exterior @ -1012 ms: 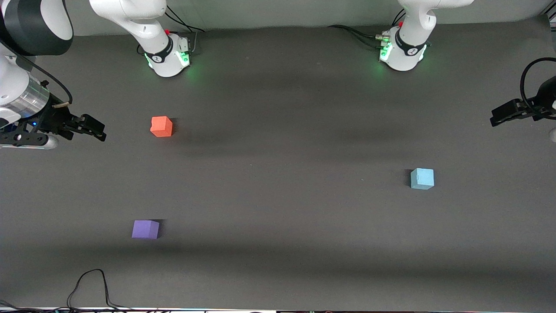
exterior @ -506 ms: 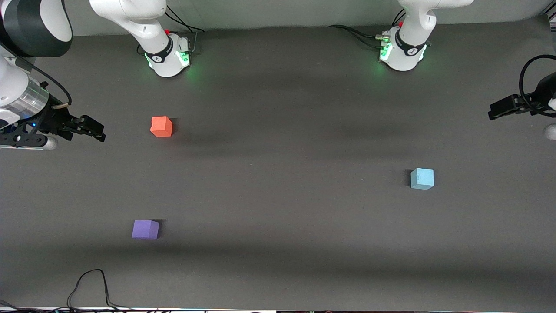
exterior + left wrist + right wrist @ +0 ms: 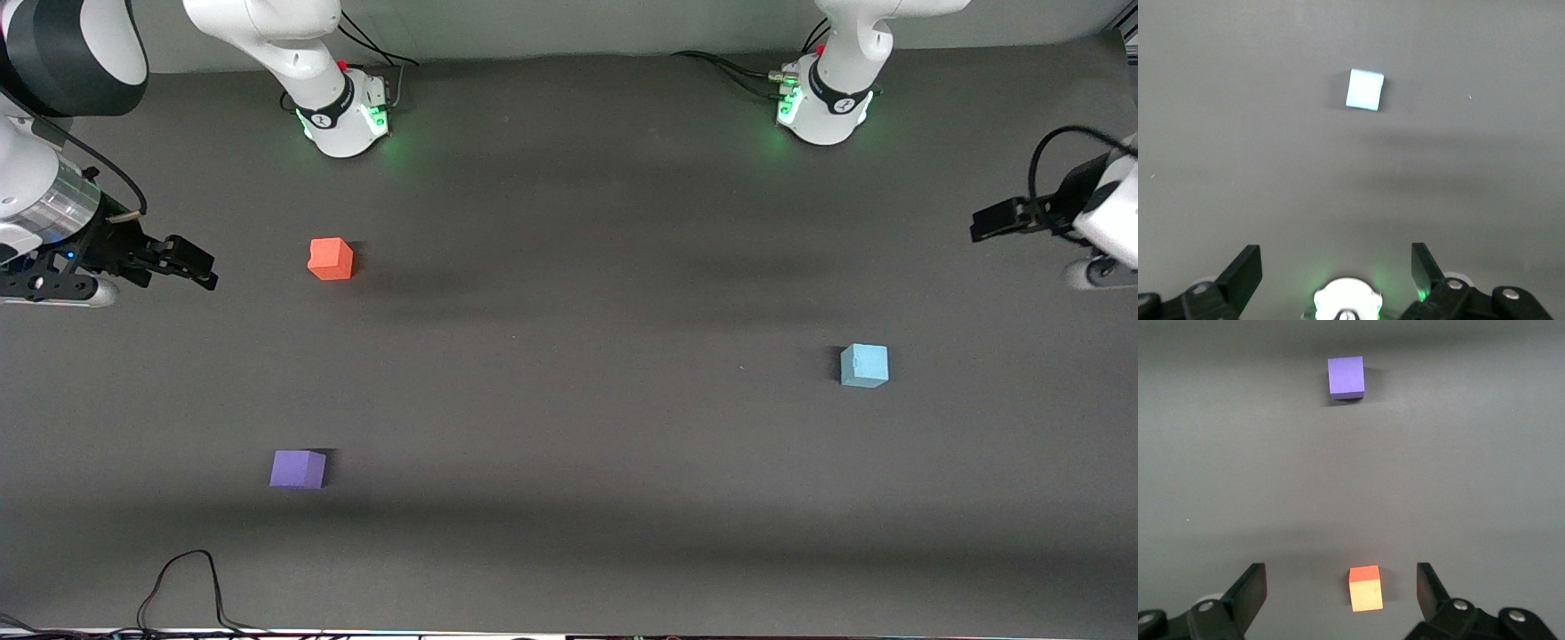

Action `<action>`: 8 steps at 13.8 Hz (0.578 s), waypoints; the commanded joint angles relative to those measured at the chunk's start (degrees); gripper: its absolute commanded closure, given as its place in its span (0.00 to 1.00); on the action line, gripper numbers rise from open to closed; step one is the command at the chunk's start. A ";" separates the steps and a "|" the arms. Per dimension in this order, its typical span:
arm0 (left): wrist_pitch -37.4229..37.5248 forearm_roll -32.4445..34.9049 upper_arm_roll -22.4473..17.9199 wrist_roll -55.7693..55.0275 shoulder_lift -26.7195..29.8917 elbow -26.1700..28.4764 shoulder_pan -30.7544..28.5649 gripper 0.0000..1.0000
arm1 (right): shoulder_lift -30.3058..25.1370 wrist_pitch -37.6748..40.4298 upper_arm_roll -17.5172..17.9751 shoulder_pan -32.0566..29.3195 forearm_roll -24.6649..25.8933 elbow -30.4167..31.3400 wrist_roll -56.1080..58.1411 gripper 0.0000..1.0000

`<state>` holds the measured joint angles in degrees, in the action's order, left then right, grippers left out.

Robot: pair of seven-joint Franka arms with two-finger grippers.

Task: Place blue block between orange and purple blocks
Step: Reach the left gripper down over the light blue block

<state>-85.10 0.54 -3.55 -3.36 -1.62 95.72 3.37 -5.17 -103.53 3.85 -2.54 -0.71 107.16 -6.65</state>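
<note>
The light blue block (image 3: 864, 365) sits on the dark table toward the left arm's end; it also shows in the left wrist view (image 3: 1365, 89). The orange block (image 3: 331, 259) and the purple block (image 3: 298, 469) sit toward the right arm's end, the purple one nearer the front camera. Both show in the right wrist view, purple (image 3: 1346, 377) and orange (image 3: 1365, 588). My left gripper (image 3: 989, 220) hangs open and empty over the table's left-arm end, apart from the blue block; its fingers (image 3: 1245, 268) are spread wide. My right gripper (image 3: 194, 265) is open and empty beside the orange block.
The two arm bases (image 3: 342, 116) (image 3: 822, 107) stand along the table's edge farthest from the front camera. A black cable (image 3: 182, 578) loops on the table at the edge nearest the camera, toward the right arm's end.
My left gripper has moved in from the table's end toward the middle. The right arm and the three blocks have not moved.
</note>
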 commanded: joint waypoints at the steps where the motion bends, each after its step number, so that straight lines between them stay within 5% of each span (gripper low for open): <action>1: -9.52 -0.80 -0.40 0.90 2.59 11.22 0.23 0.00 | -0.19 -0.62 0.19 -0.44 -1.14 0.85 0.32 0.01; 4: -18.57 -0.80 -0.40 0.19 -1.44 16.50 0.15 0.00 | -0.11 -1.06 0.11 -0.44 -1.23 0.94 0.32 0.01; 6: -30.85 -0.63 -0.40 0.19 -3.28 23.96 0.49 0.00 | -0.11 -1.06 -0.42 -0.53 -1.23 1.03 0.32 0.01; 8: -38.17 -0.63 -0.40 0.10 -9.94 24.26 0.32 0.00 | -0.37 -0.97 -0.77 -0.53 -1.23 1.03 1.54 0.01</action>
<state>-117.87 0.36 -3.62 -3.36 -7.43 118.88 3.37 -4.92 -103.59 3.26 -2.57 -0.93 107.49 -6.53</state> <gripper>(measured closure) 0.000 0.004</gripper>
